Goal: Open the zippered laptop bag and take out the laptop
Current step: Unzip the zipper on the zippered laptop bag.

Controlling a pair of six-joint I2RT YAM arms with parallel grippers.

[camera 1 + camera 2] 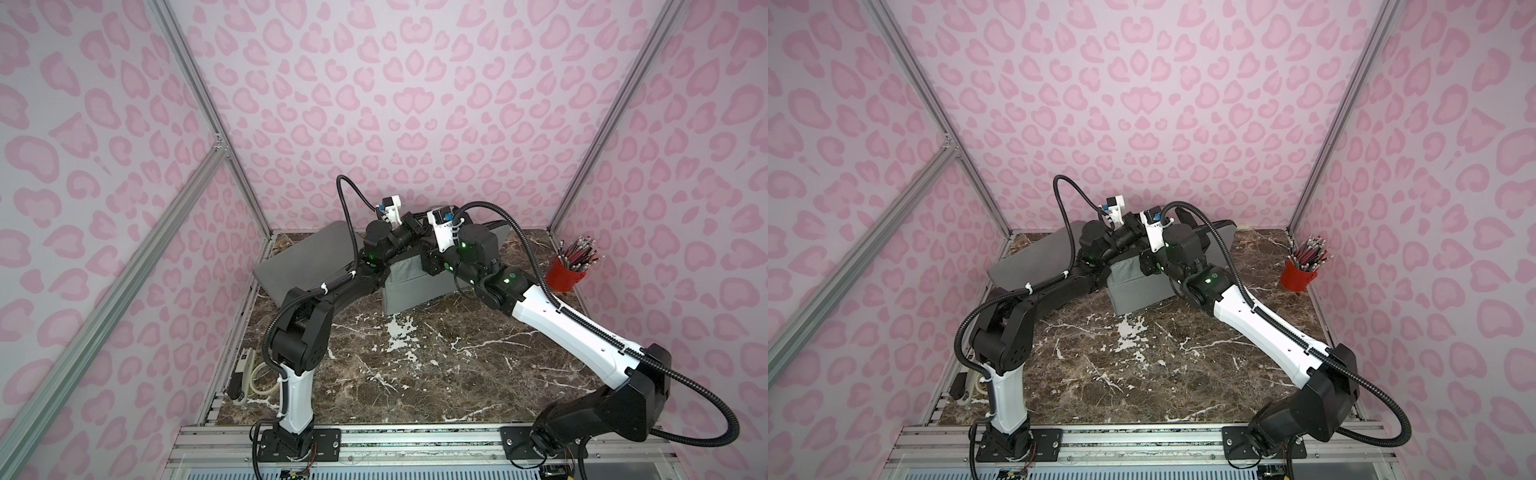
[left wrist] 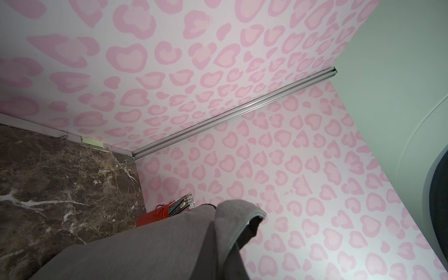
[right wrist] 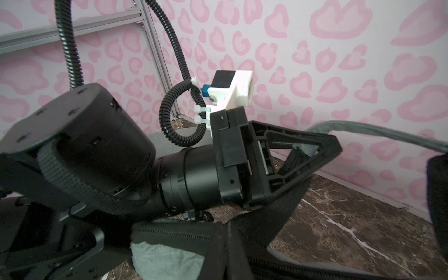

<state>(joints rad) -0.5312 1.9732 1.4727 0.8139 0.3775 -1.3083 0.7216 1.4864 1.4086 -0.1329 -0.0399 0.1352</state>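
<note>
- Pink leopard-spot walls [image 1: 415,104] close in the back and both sides, evenly lit.
- Bare aluminium posts [image 1: 205,104] run up the two far corners, and a diagonal brace [image 1: 120,291] crosses the left wall.
- The tabletop [image 1: 415,374] is dark brown marble with white veins.
- A red cup [image 1: 566,274] of pencils stands in its far right corner.
- An aluminium rail [image 1: 415,436] edges the near side.

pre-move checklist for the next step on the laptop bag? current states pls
1. Left gripper shut on laptop bag edge: ok.
2. Right gripper shut; what it holds: cannot tell.
3. Zipper fully open: cannot tell.
4. Laptop out: cannot tell; grey panel by the left arm could be flap or laptop.
5. Pencil cup upright, apart from the right arm: ok.
</note>
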